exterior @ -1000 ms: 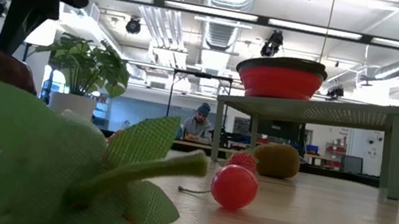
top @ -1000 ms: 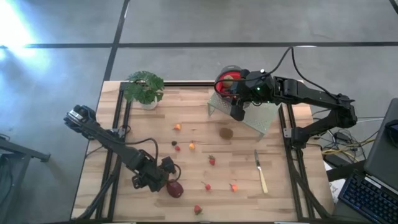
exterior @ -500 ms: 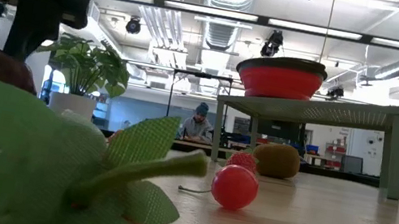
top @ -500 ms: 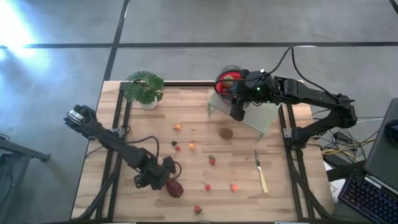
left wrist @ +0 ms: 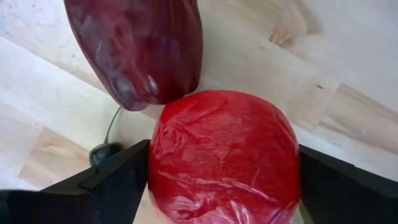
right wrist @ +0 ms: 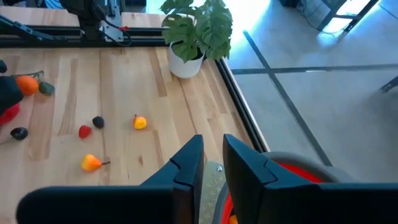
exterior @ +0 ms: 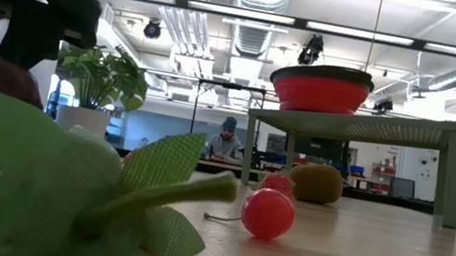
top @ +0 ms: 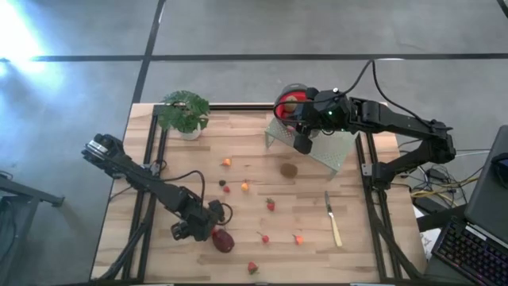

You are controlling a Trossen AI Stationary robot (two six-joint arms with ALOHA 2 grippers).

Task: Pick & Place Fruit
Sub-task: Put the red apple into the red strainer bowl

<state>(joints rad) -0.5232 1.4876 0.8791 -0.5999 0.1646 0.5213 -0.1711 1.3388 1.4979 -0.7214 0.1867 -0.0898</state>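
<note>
The left gripper (left wrist: 221,186) straddles a glossy red apple (left wrist: 224,155), fingers spread — squeeze next, then lift. The right gripper (right wrist: 213,163), nearly pressed together and empty, hangs over the red bowl (top: 287,101).

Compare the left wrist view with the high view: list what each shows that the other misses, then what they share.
Left wrist view only: a bright red apple sits between the left gripper's fingers, touching the maroon fruit.

High view only: the right gripper over the mesh stand, the red bowl, potted plant, kiwi, knife and scattered small fruit.

Both: the maroon fruit, the left gripper beside it, and the wooden table.
</note>
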